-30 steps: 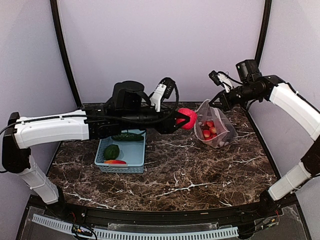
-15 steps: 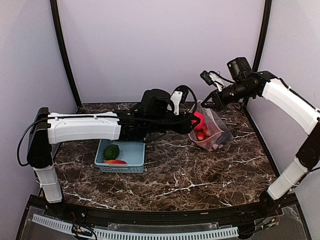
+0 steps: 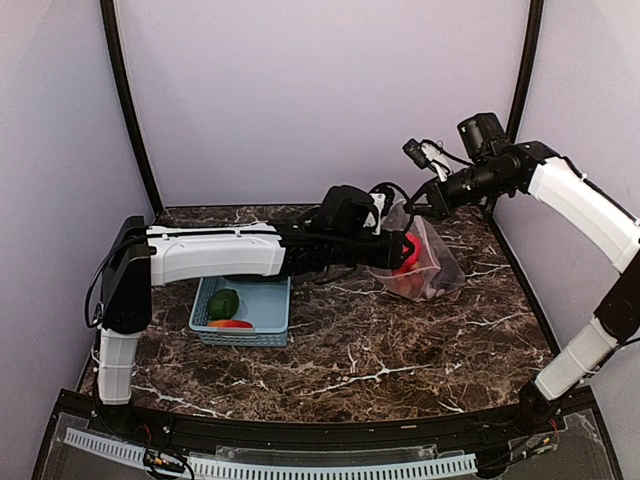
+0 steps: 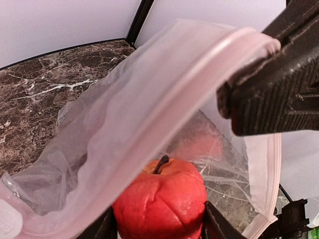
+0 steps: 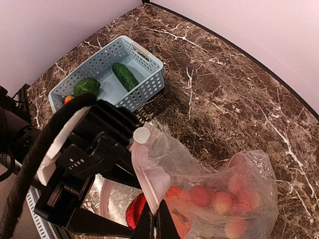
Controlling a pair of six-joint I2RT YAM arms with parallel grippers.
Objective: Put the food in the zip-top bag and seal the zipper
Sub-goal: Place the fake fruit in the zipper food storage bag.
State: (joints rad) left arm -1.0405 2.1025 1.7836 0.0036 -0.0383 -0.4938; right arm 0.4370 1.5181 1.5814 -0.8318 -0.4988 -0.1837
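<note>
A red toy apple sits between the fingers of my left gripper, which is opening to let it go. The left gripper has the apple pushed into the mouth of the clear zip-top bag. The bag's pink-tinted zipper arches over the apple. My right gripper is shut on the bag's mouth edge and holds it up; from above, the right gripper stands just over the bag. Several small red and peach fruits lie inside the bag.
The light blue basket stands left of the bag with an avocado and an orange-red pepper in it. The cucumber lies in the basket too. The left arm stretches across the table's back half.
The left arm has reached right, carrying the apple from beside the bag into its mouth. The right gripper has shifted slightly left and up, still pinching the bag's edge.
</note>
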